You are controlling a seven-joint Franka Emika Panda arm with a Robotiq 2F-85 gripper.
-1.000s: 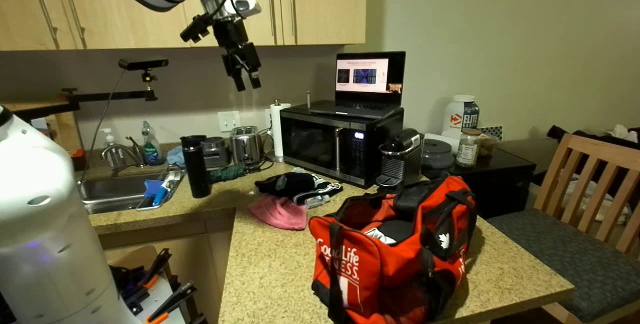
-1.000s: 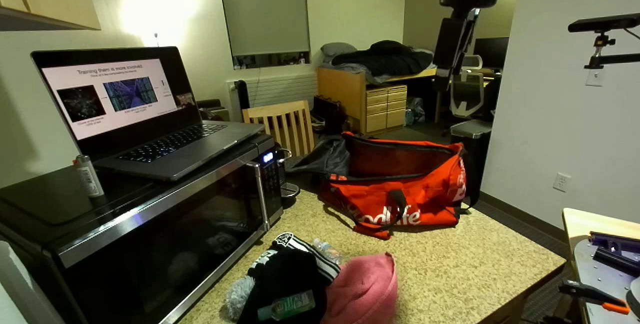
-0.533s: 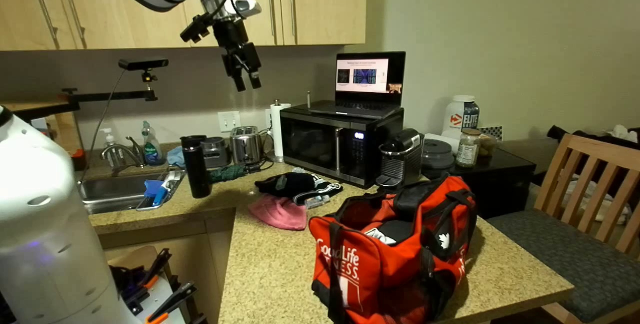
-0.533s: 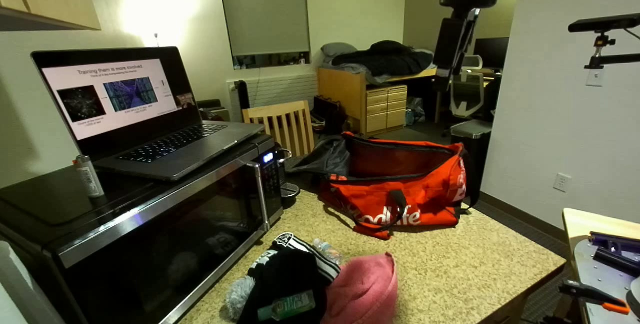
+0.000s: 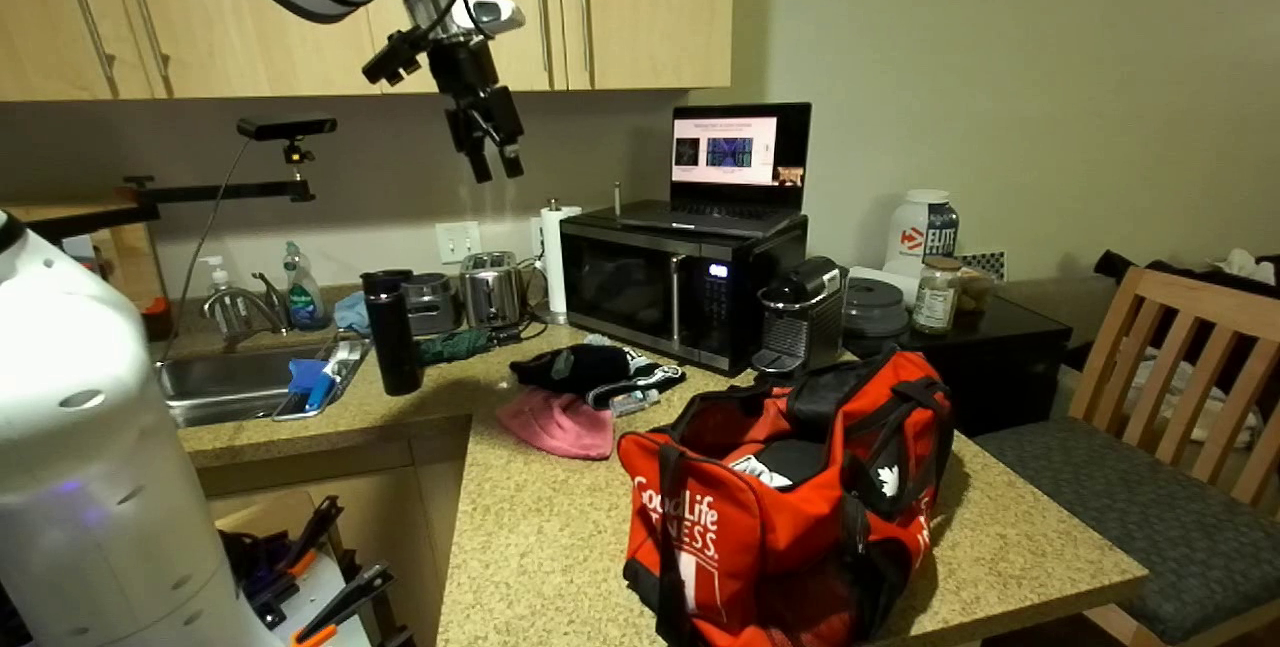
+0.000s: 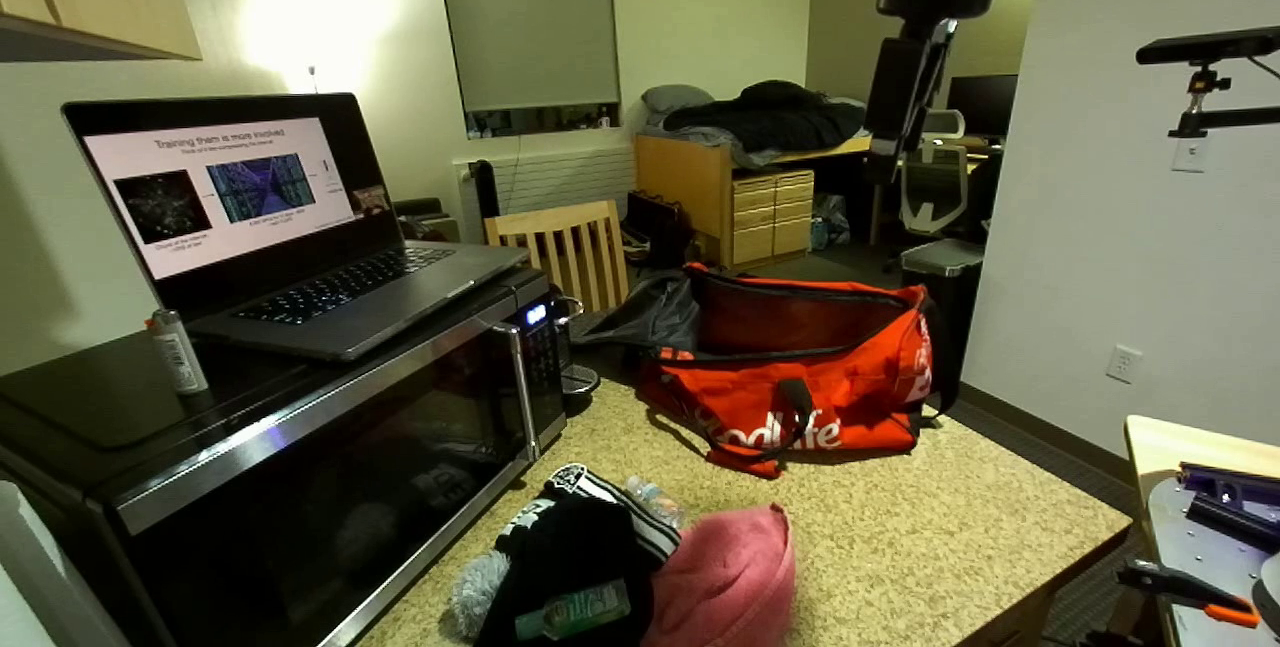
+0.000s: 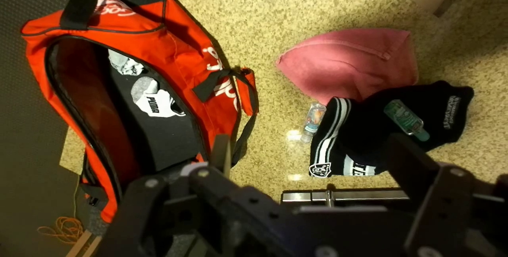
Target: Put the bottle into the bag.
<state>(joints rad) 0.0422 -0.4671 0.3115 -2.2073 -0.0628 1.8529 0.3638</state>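
Note:
The red duffel bag (image 5: 790, 527) (image 6: 840, 387) stands unzipped on the counter, with black-and-white items inside in the wrist view (image 7: 158, 46). A small clear bottle (image 7: 313, 118) lies on the counter beside the black hat; it shows in both exterior views (image 5: 635, 402) (image 6: 655, 500). A small green bottle (image 7: 405, 116) lies on top of the black hat, and also shows in an exterior view (image 6: 585, 609). Which bottle is meant cannot be told. My gripper (image 5: 497, 169) (image 7: 309, 145) is open and empty, high above the counter, apart from everything.
The black hat (image 7: 369, 130) and pink cloth (image 7: 353, 62) lie together on the counter. The microwave (image 5: 640, 282) with a laptop (image 5: 735, 162) on top stands behind them. A coffee machine (image 5: 800, 317) stands beside it. A tall black tumbler (image 5: 392, 337) stands near the sink (image 5: 215, 387).
My gripper has shifted only very slightly in the last half second. The bag, the bottles and the cloths have not moved.

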